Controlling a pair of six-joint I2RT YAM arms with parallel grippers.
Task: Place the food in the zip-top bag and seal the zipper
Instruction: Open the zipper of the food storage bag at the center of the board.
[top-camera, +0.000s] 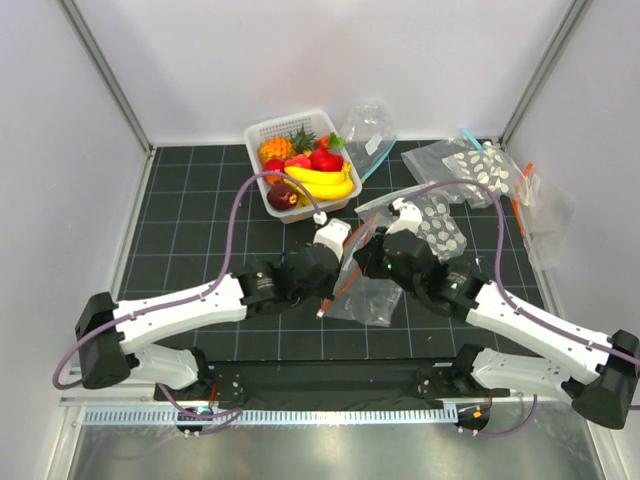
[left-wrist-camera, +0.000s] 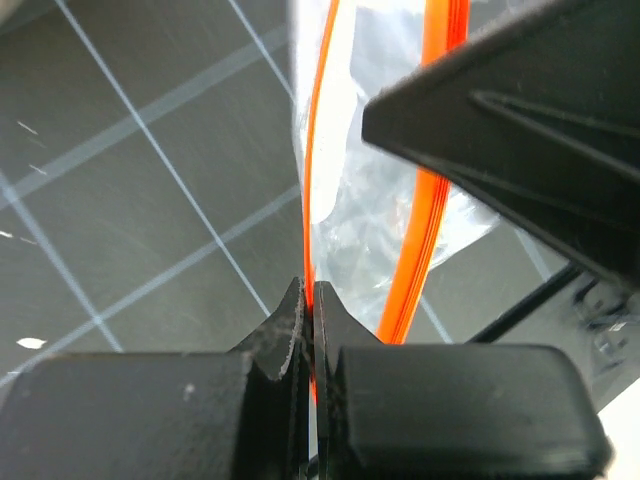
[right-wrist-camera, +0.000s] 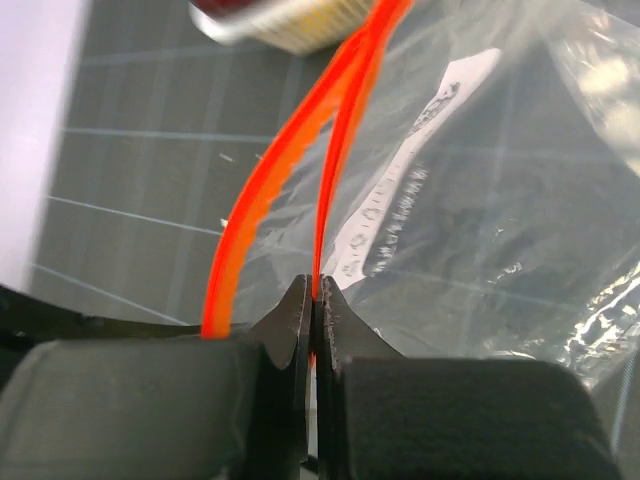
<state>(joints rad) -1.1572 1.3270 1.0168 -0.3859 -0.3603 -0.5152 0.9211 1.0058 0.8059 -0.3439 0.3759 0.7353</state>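
The clear zip-top bag (top-camera: 372, 296) with its white label (right-wrist-camera: 415, 165) hangs between my two grippers over the mat. Its orange-red zipper (top-camera: 345, 274) is parted into two strips. My left gripper (left-wrist-camera: 311, 298) is shut on one strip (left-wrist-camera: 318, 140); the other strip (left-wrist-camera: 428, 190) bows to the right. My right gripper (right-wrist-camera: 315, 292) is shut on one strip (right-wrist-camera: 335, 170); the other strip (right-wrist-camera: 260, 200) bows left. The food sits in a white basket (top-camera: 262, 133): yellow bananas (top-camera: 322, 184), a maroon fruit (top-camera: 282, 196), red fruits (top-camera: 325, 160).
Other clear bags lie at the back right: one with a blue strip (top-camera: 368, 135) and bags dotted with white discs (top-camera: 478, 168) (top-camera: 438, 222). Purple cables loop over the mat. Cage posts and white walls close in the sides.
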